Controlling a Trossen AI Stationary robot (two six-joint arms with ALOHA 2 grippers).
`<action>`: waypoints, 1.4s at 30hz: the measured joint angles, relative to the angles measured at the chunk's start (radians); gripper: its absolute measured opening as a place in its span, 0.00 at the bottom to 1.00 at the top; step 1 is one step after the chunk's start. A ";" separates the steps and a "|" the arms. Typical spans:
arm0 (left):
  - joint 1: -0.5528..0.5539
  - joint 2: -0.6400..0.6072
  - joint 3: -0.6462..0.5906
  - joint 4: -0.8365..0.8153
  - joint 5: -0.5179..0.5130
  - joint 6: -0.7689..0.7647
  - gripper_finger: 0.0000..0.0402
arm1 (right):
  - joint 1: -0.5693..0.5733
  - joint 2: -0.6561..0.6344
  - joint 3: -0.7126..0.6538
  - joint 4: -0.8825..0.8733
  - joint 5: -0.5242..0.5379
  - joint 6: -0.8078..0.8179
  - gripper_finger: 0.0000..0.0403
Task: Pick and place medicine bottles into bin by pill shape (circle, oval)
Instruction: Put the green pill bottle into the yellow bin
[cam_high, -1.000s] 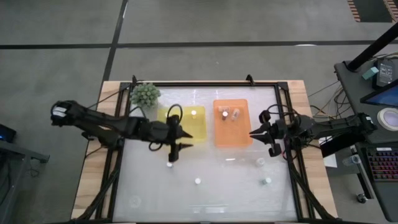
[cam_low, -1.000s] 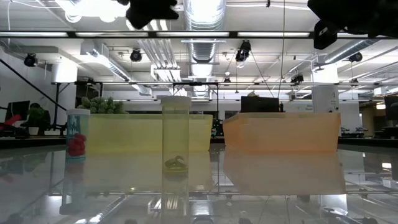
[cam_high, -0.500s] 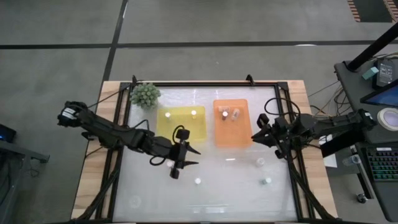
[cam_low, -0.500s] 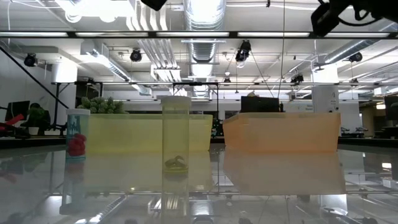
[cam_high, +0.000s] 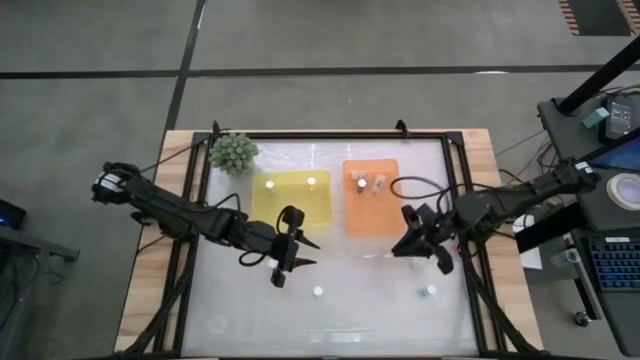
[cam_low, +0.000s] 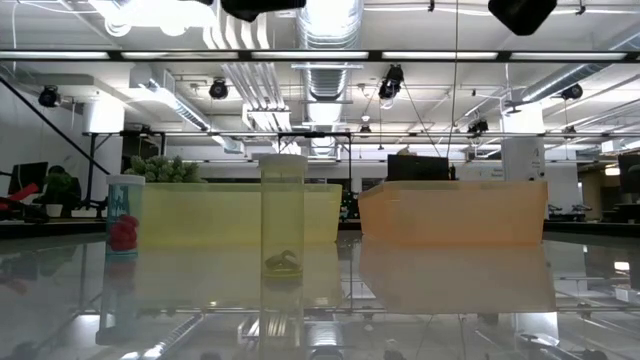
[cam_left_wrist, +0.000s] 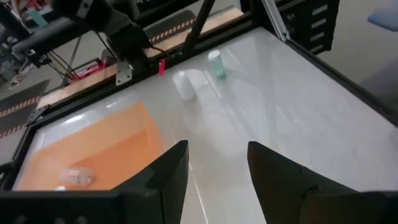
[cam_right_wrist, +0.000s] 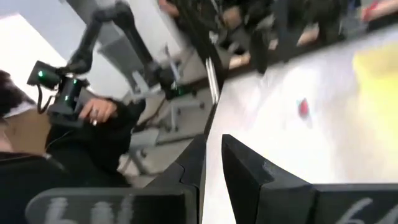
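Small pale medicine bottles with white caps stand about the glass table: one (cam_high: 318, 291) near the front middle, one (cam_high: 430, 291) at the front right. Two more stand in the yellow bin (cam_high: 292, 203) and one in the orange bin (cam_high: 372, 208), where another lies on its side. In the low view, one bottle (cam_low: 283, 240) holds a greenish pill and another (cam_low: 124, 215) holds red pills. My left gripper (cam_high: 303, 251) hovers open and empty just in front of the yellow bin. My right gripper (cam_high: 403, 246) is shut and empty, in the air off the orange bin's front right corner.
A green spiky ball plant (cam_high: 233, 152) sits at the far left corner. A black frame (cam_high: 452, 150) runs around the table. The left wrist view shows two bottles (cam_left_wrist: 183, 84) (cam_left_wrist: 216, 64) on bare glass past the orange bin (cam_left_wrist: 93, 149). A person (cam_right_wrist: 74, 155) sits beyond the table.
My left gripper has come off the yellow bin toward the table's near edge, sinking a little and rolling, still open. My right gripper has risen, moved toward the near edge and slightly left, and rolled, staying shut. No bottle has moved.
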 joint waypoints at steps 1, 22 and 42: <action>0.000 -0.007 -0.020 0.015 0.000 0.000 0.37 | 0.012 0.021 0.020 -0.024 0.001 0.024 0.11; 0.000 -0.142 -0.156 0.088 -0.052 -0.056 0.37 | 0.292 0.397 0.298 -0.928 -0.063 0.985 0.11; 0.000 -0.152 -0.160 0.087 -0.052 -0.055 0.37 | 0.415 0.556 0.324 -1.035 -0.028 1.187 0.45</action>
